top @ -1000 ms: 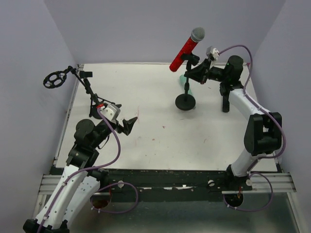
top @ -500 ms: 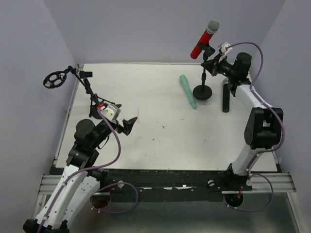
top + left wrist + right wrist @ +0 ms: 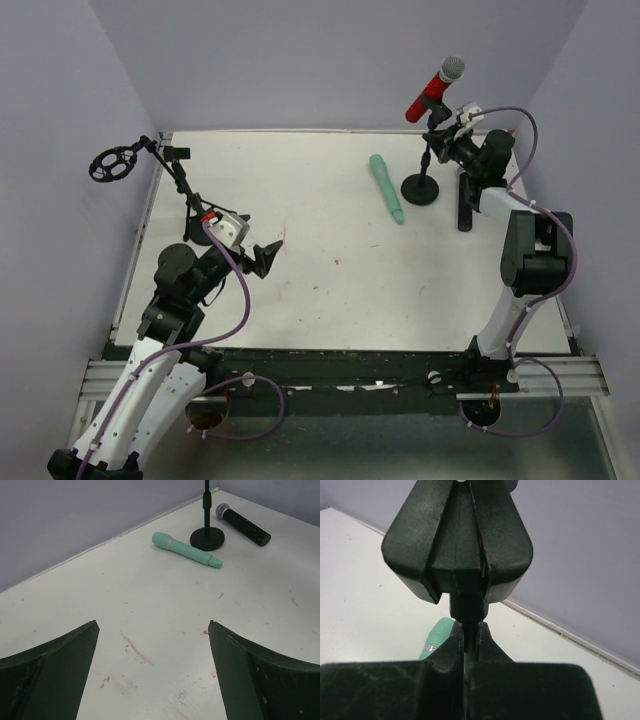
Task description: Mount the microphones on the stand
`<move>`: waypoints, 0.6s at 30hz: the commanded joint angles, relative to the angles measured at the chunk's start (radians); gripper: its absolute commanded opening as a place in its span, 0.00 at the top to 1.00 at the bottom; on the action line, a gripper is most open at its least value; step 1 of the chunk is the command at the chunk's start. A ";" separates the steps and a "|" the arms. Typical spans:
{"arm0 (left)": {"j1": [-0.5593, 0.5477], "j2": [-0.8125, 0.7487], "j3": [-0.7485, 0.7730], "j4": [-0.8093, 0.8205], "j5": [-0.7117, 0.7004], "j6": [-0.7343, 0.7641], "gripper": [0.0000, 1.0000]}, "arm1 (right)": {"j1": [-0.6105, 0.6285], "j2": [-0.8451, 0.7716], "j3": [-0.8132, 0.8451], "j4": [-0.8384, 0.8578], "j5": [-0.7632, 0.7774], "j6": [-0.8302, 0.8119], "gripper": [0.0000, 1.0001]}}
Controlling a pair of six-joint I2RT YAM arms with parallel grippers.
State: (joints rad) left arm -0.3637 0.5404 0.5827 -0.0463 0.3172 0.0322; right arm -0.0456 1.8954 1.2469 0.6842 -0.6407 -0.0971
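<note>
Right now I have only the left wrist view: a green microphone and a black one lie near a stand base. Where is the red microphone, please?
Observer: The red microphone sits tilted in the clip on top of that stand, head up, as the top view shows.
Operator: Does the right gripper hold something?
Observer: Yes, the right gripper is shut on the stand's thin pole, just below the clip.
Operator: Is there another stand?
Observer: Yes, a second stand is at the far left side, and it holds no microphone.
</note>
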 commanded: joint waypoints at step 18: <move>0.003 -0.017 -0.004 0.016 -0.023 0.009 0.02 | -0.065 -0.056 -0.227 0.296 -0.045 0.071 0.50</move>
State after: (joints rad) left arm -0.3637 0.5358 0.5827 -0.0463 0.3134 0.0341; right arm -0.1001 1.8786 1.0374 0.9451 -0.6708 -0.0326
